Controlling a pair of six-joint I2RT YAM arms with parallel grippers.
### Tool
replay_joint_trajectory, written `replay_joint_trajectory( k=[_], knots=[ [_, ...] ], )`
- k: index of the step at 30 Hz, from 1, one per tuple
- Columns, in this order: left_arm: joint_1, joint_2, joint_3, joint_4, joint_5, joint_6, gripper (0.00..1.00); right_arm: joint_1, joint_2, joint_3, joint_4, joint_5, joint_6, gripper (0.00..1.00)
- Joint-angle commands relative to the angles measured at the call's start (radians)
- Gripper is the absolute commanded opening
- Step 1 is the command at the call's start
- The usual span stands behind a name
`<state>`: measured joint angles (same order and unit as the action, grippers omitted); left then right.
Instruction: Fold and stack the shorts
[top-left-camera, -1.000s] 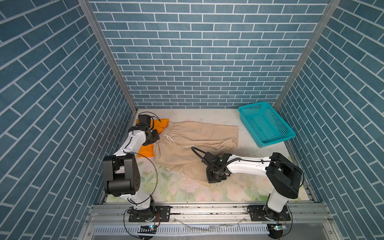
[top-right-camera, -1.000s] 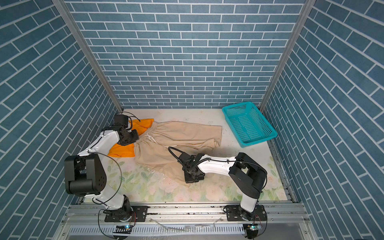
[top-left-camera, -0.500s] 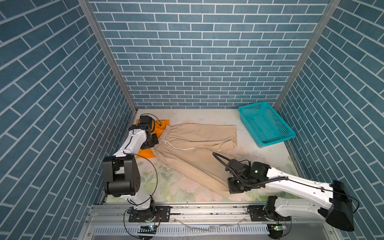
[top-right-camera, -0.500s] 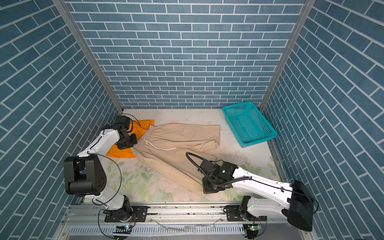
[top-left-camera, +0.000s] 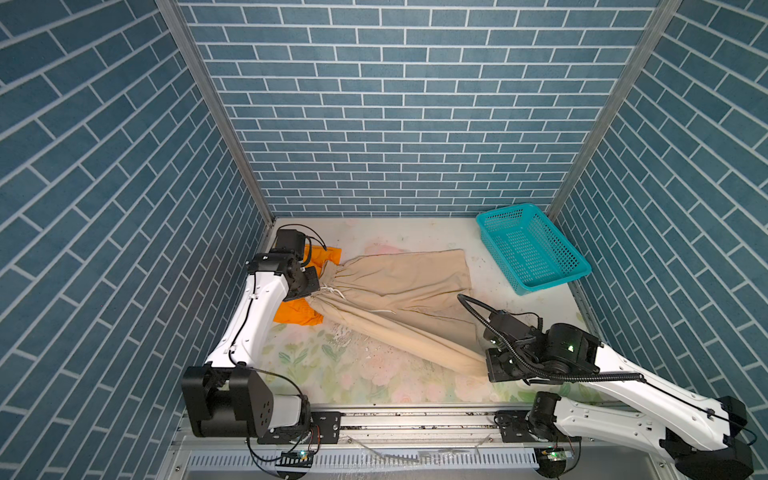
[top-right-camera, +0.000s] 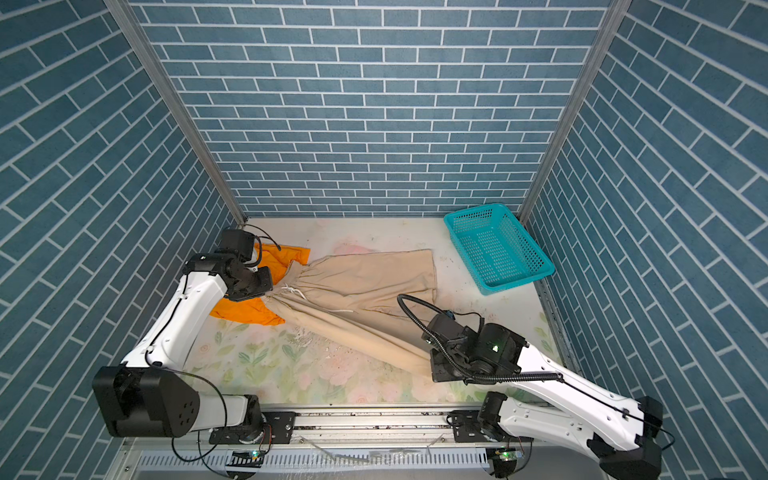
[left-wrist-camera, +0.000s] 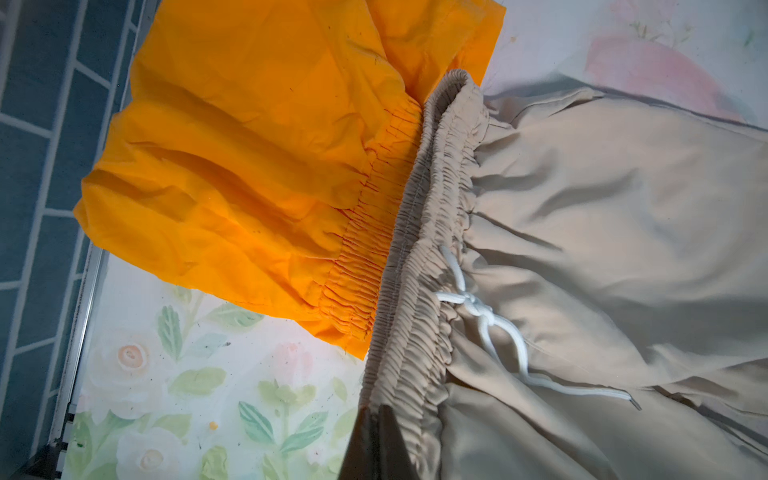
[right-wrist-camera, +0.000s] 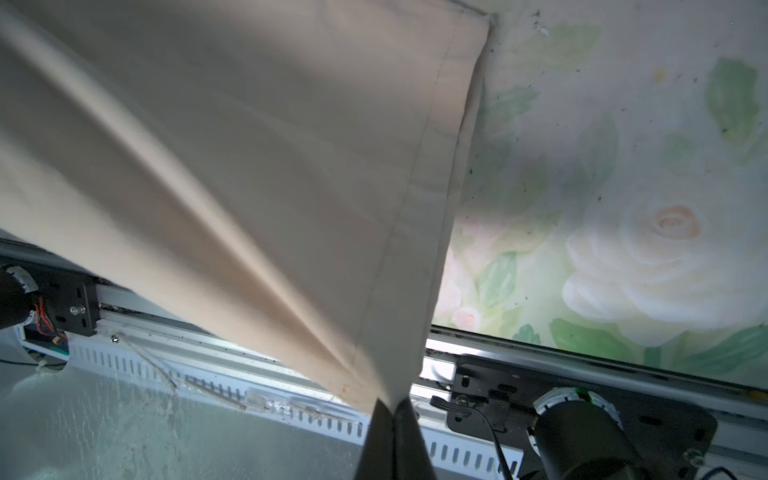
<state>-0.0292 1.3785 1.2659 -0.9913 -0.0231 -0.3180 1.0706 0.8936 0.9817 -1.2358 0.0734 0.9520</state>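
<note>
left tool (top-left-camera: 316, 286): clamped shut on one end of the beige waistband (left-wrist-camera: 419, 249), at the desk's (top-left-camera: 353, 376) left side.
right tool (top-left-camera: 487, 365): pinched shut on a leg hem (right-wrist-camera: 415, 187) corner, low by the front rail.
beige shorts (top-left-camera: 399, 282): pulled on a slant between the tools, with the far leg flat toward the basket (top-left-camera: 555, 282).
orange shorts (top-left-camera: 297, 312): crumpled under the left arm.
step, my guess: folding the beige pair, near leg over far leg.
doing it well: even tension, both corners lowered together, clear of the orange pair.
left wrist view only: drawstring knot (left-wrist-camera: 473, 301); the orange waistband pressed against the beige one.
right wrist view only: hem stitching; the cloth looks lifted off the desk, though I can't be sure.
</note>
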Motion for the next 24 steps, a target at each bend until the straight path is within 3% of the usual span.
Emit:
replay_joint_trajectory(
  k=[1,4,6,12,15,24],
  knots=[
    [0.002,0.024,0.061,-0.061,-0.091,0.009,0.01,-0.025,-0.036,0.076,-0.112,0.119,-0.024,0.0],
    [0.002,0.025,0.104,-0.095,-0.086,0.015,0.01,-0.082,-0.028,0.138,-0.137,0.161,-0.089,0.0],
    [0.002,0.04,0.139,-0.114,-0.073,0.02,0.03,-0.177,0.01,0.178,-0.121,0.14,-0.189,0.0],
    [0.0,0.189,0.29,-0.213,-0.088,0.057,0.03,-0.528,0.257,0.298,0.013,-0.038,-0.537,0.0],
    [-0.001,0.281,0.377,-0.266,-0.107,0.077,0.03,-0.674,0.419,0.396,0.065,-0.126,-0.653,0.0],
    [-0.003,0.542,0.651,-0.337,-0.14,0.094,0.03,-0.866,0.901,0.765,0.103,-0.263,-0.816,0.0]
  ],
)
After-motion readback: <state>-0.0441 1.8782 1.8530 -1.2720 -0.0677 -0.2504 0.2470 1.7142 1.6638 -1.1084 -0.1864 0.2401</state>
